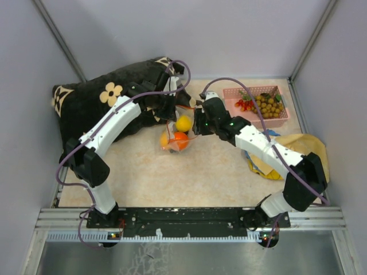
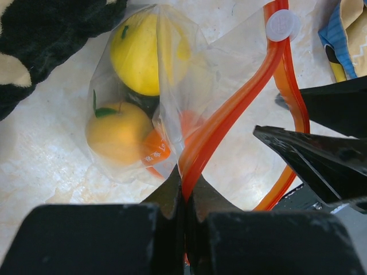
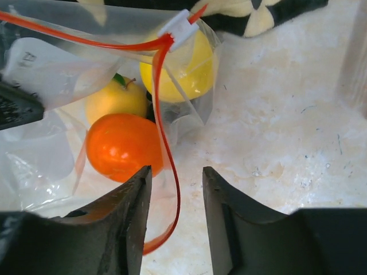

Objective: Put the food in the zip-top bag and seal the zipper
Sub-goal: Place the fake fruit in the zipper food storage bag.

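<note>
The clear zip-top bag [image 1: 174, 139] lies mid-table and holds a yellow fruit [image 2: 143, 54], a yellow-orange fruit [image 2: 117, 132] and a red-orange one [image 3: 120, 146]. Its orange-red zipper [image 2: 241, 97] stands open in a loop, with a white slider [image 3: 180, 28] at one end. My left gripper [image 2: 186, 192] is shut on the zipper strip at the bag's mouth. My right gripper [image 3: 175, 177] is open, its jaws on either side of the other zipper strand [image 3: 162, 114], not touching it. The bunch of tan-brown balls [image 1: 268, 106] lies in the pink basket.
The pink basket [image 1: 285, 116] stands at the back right, with small red pieces beside the balls. A black plush cushion with cream flowers [image 1: 103, 103] fills the back left, close to the left arm. A yellow-and-blue cloth [image 1: 298, 146] lies under the right arm.
</note>
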